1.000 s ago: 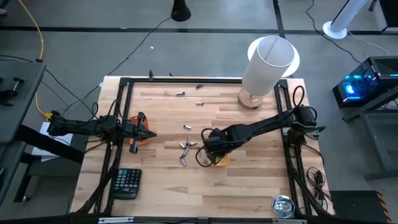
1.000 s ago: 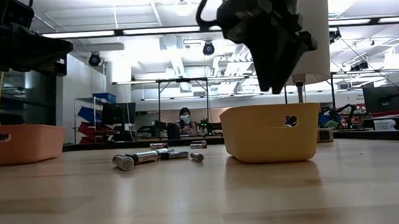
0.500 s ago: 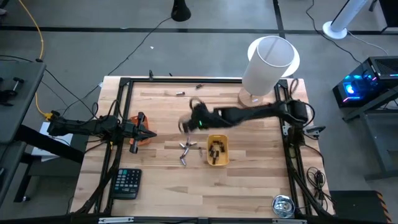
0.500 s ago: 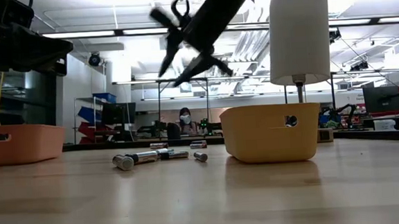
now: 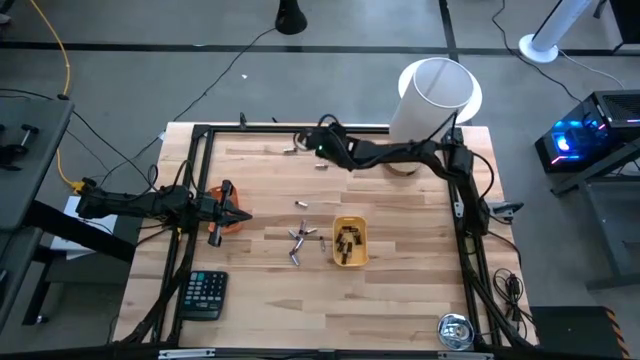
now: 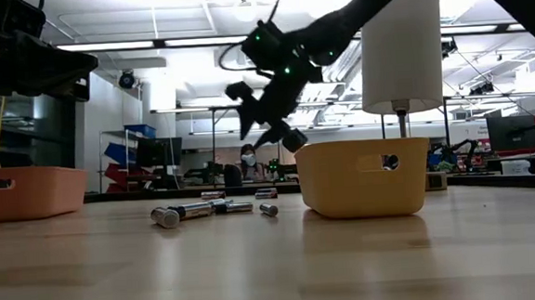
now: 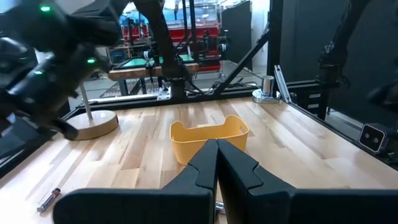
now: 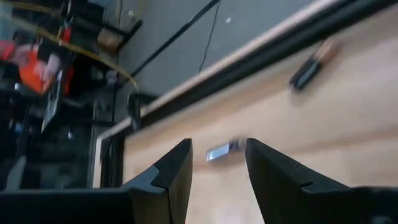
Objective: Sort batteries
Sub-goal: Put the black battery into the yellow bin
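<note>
A pale wooden table (image 5: 400,300) framed in black rail is sitting on a grey floor strewn with cables. From above, the right gripper (image 5: 318,140) is reaching to the far edge of the table, jaws apart and carrying nothing, lining up on a silvery battery (image 5: 291,150) near the rail. A dark battery (image 5: 321,139) and another silvery one (image 5: 322,166) are lying just beside. A loose cluster of batteries (image 5: 300,240) is waiting mid-table, next to the yellow tray (image 5: 349,258), which is already holding several. The left gripper (image 5: 240,216) is parked over the orange tray (image 5: 230,227) at the left edge, a calculator (image 5: 203,294) near the front corner.

At table height, the right gripper (image 6: 265,113) is hanging high above the wood, with the cluster (image 6: 197,210) lying left of the yellow tray (image 6: 362,177); a person is seated far behind.

In the left wrist view, that arm's own fingers (image 7: 205,171) are pressed together, shut on nothing.

In the right wrist view, the fingers (image 8: 174,171) are spread, framing the silvery battery (image 8: 222,150) between them; the dark one (image 8: 311,64) is farther off by the rail.

The risk, I'd say: the battery is a cylinder and could roll under a glancing fingertip, toward the rail or off the edge, and closing off-centre could pinch one end and flip it.
</note>
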